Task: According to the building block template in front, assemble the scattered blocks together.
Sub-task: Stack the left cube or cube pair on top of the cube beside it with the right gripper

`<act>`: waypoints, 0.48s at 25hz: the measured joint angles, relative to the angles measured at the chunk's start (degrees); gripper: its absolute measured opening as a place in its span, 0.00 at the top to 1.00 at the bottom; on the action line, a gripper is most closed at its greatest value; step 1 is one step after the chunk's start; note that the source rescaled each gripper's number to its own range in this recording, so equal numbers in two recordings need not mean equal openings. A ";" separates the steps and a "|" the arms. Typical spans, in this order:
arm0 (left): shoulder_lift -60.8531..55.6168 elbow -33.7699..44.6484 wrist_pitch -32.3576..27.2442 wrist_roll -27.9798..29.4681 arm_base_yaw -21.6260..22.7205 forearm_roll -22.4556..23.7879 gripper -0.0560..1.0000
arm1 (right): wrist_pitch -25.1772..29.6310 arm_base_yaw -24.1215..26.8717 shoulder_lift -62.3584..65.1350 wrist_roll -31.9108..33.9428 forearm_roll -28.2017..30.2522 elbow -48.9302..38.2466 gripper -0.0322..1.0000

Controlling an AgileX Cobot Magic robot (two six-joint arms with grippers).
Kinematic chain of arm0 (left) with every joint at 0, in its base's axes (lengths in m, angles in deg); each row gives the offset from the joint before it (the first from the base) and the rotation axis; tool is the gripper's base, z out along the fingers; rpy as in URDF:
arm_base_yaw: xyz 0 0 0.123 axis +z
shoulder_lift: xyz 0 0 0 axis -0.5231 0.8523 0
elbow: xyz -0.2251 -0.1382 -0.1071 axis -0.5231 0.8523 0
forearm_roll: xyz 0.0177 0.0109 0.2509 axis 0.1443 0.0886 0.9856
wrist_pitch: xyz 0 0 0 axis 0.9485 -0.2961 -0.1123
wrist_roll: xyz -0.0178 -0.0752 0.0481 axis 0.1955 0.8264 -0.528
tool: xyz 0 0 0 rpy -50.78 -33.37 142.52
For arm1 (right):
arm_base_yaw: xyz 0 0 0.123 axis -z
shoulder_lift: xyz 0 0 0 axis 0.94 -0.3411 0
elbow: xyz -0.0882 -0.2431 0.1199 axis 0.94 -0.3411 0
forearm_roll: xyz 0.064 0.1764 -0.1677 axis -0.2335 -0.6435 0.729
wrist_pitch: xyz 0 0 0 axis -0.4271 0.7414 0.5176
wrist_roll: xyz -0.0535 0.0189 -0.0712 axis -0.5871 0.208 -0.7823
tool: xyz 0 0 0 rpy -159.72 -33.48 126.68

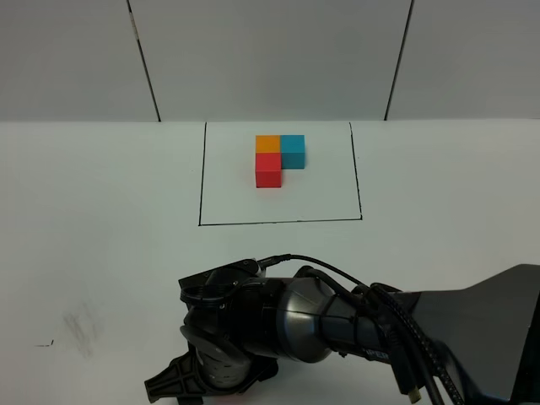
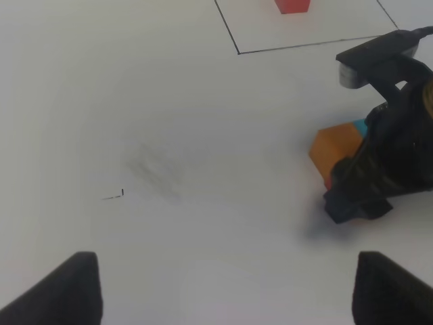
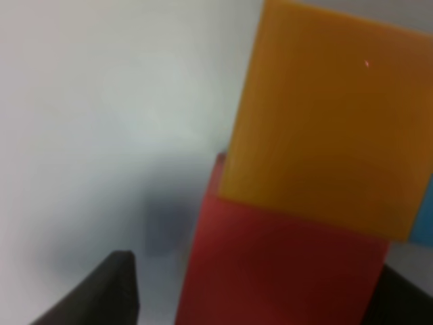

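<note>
The building block template, an L of orange, blue and red cubes, sits inside a thin black rectangle at the far middle of the table. My right gripper reaches across to the near left and covers the scattered blocks in the exterior high view. The right wrist view shows the red block filling the space between its two fingers, against the orange block, with a sliver of the blue block beside them. My left gripper is open and holds nothing; it looks at the orange block and the right gripper.
The white table carries a faint grey smudge and a small black mark at the near left. The right arm's dark body and cables fill the near right corner.
</note>
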 joint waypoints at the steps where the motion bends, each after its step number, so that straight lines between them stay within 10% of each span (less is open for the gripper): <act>1: 0.00 0.00 0.00 0.00 0.00 0.00 0.05 | -0.19 0.00 0.00 0.19 0.17 0.00 0.53; 12: 0.00 0.00 0.00 0.10 0.00 0.00 0.05 | -1.22 0.75 0.00 0.84 1.90 0.00 0.56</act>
